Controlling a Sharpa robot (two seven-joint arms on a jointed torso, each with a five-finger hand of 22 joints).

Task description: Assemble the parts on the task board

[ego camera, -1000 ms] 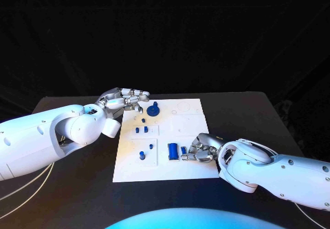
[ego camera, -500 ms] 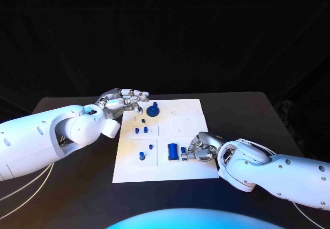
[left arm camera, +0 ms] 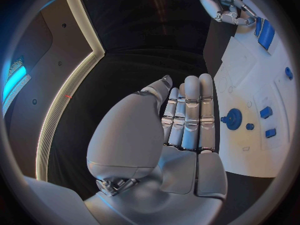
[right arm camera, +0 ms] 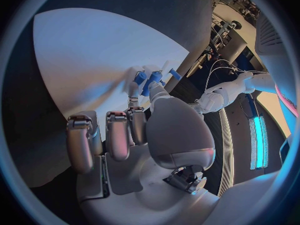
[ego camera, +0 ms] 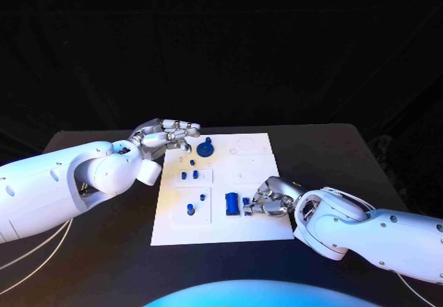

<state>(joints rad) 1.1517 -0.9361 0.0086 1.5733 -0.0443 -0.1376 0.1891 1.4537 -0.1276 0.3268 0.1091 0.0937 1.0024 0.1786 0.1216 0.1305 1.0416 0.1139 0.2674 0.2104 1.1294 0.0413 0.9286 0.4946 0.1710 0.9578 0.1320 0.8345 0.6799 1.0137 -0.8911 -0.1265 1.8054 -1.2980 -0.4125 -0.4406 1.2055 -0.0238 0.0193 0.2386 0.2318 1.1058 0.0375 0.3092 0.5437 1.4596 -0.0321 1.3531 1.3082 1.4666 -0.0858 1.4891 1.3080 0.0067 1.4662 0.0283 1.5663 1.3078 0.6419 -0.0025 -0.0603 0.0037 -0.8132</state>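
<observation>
Lying on the black table (ego camera: 102, 256), the white task board (ego camera: 249, 227) holds blue parts (ego camera: 232, 203).

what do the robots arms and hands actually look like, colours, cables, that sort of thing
Both arms are bulky, rounded shells of glossy white with small dark screw holes. Thin pale cables loop beside the left arm, and another trails by the right arm. The left hand and right hand are silver metal, many-fingered, with segmented fingers and dark seams at the joints; the left wrist view shows a smooth grey palm shell.
</observation>
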